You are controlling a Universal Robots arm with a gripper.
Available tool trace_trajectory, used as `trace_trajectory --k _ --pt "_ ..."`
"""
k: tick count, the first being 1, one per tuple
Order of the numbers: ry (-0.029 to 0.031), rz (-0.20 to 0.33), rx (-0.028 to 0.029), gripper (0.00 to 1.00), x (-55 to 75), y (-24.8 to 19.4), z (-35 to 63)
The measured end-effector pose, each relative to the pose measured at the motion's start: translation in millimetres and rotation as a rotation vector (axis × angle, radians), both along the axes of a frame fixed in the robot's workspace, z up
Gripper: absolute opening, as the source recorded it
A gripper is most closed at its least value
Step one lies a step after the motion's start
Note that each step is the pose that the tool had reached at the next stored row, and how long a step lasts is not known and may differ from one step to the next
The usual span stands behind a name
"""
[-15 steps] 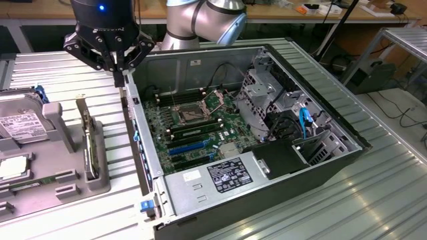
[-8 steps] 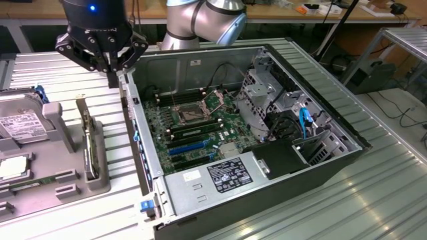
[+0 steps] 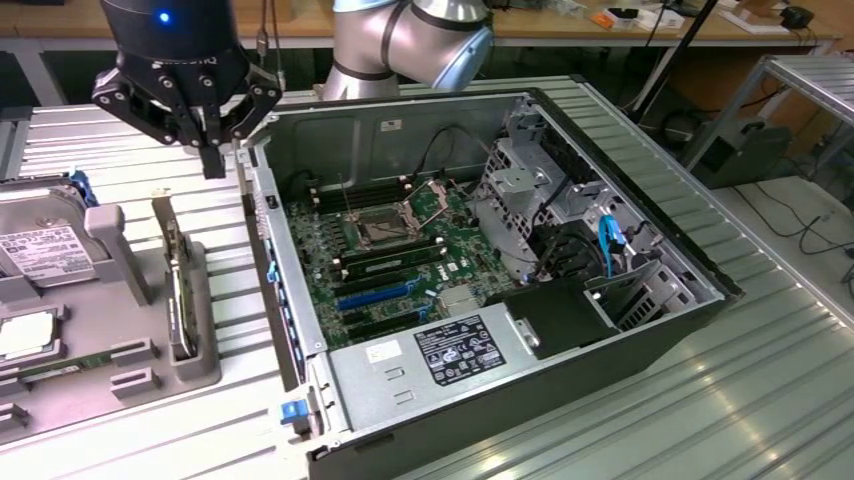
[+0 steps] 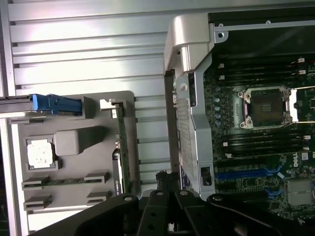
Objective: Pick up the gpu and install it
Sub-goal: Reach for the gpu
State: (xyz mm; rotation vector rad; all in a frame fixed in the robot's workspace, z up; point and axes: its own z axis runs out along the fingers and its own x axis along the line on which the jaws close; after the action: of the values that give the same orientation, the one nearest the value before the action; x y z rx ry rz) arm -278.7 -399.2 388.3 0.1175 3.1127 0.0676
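Note:
The gpu [image 3: 178, 290] stands on its long edge in a slot of the grey holder tray [image 3: 147, 372] at the exterior view's left; it is a thin card with a metal bracket at its far end. In the wrist view the gpu [image 4: 123, 147] appears as a narrow green edge on the grey tray [image 4: 74, 142]. My gripper [image 3: 212, 165] hangs above and a little behind the card's far end, beside the case's left wall, fingers shut together with nothing held. Its black linkage and closed fingertips [image 4: 167, 179] also show in the wrist view.
The open computer case [image 3: 534, 100] lies on the ribbed metal table, showing the motherboard with its CPU socket [image 3: 380, 232] and blue expansion slots [image 3: 374, 295]. A power supply [image 3: 454, 345] fills the near corner. On the tray are a hard drive [image 3: 34, 250], a processor [image 3: 27, 335] and a memory stick [image 3: 40, 372].

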Motion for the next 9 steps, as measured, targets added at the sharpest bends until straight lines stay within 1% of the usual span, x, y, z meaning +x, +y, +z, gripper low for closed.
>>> trace_trajectory --k 9 --pt "0.0000 0.000 0.0000 0.11 -9.5 0.0 -0.8"
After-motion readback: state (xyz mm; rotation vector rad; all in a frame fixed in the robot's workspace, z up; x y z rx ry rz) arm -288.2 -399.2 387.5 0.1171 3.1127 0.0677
